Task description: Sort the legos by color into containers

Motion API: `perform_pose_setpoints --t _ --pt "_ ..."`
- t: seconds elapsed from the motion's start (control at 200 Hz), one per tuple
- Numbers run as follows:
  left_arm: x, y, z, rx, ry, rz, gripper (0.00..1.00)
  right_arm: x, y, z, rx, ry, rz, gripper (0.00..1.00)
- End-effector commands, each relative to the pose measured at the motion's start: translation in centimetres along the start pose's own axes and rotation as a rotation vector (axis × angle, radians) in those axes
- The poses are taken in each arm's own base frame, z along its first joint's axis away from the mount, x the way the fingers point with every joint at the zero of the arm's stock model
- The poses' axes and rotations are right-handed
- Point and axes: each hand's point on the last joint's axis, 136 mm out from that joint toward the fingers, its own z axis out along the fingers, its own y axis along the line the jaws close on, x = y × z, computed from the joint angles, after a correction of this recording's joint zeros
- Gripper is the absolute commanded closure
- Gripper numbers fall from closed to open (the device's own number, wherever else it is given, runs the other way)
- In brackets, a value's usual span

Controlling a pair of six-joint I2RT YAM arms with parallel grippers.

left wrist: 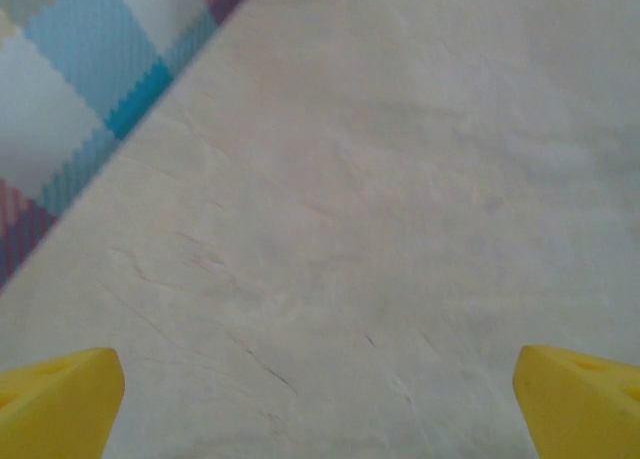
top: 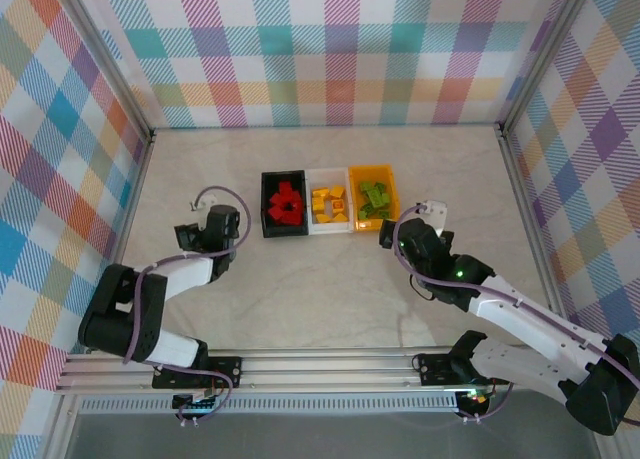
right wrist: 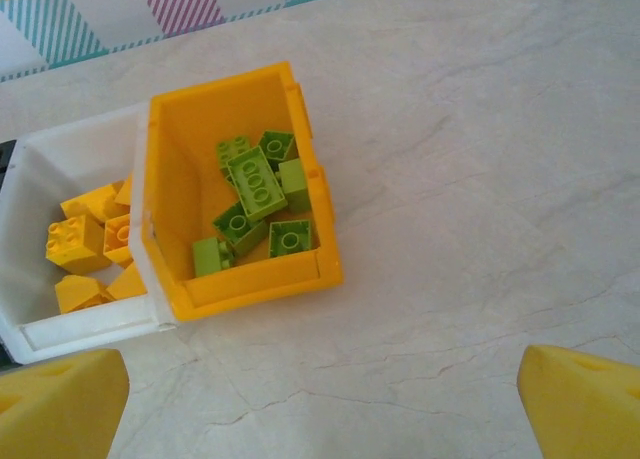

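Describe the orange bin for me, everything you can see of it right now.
The orange bin is a small rectangular open-topped container of smooth plastic, with plain walls and a slight lip around the rim. It stands upright and flat on the pale marbled table, at the right end of the row of three bins. One long wall sits against the white bin. Inside lie several lime green legos, loosely heaped, with no other colour among them.
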Motion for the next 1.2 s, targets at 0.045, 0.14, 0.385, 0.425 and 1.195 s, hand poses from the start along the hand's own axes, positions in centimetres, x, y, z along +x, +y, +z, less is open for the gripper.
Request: perform_pose_setpoints --t 0.045,0.14,0.385,0.425,1.195 --pt "-3.0 -3.3 1.1 0.178 -0.153 -0.013 0.00 -0.3 -1.6 0.6 0.037 -0.050 0.002 0.00" --pt "-2.7 -3.6 1.0 0.219 -0.141 -0.013 0.00 -1.0 -1.7 1.3 0.019 -0.095 -0.016 0.00" --pt "-1.3 -3.8 0.9 0.388 -0.209 -0.088 0.00 -3.8 -7.9 4.6 0.228 -0.180 -0.017 0.00" --pt "-1.8 -3.7 0.5 0.394 -0.207 -0.097 0.00 -4.2 -8.8 5.1 0.252 -0.205 -0.038 0.00" --pt "-1.4 -2.5 1.9 0.297 -0.143 -0.123 0.00 -0.5 -11.2 15.8 -0.026 -0.225 -0.143 0.00"
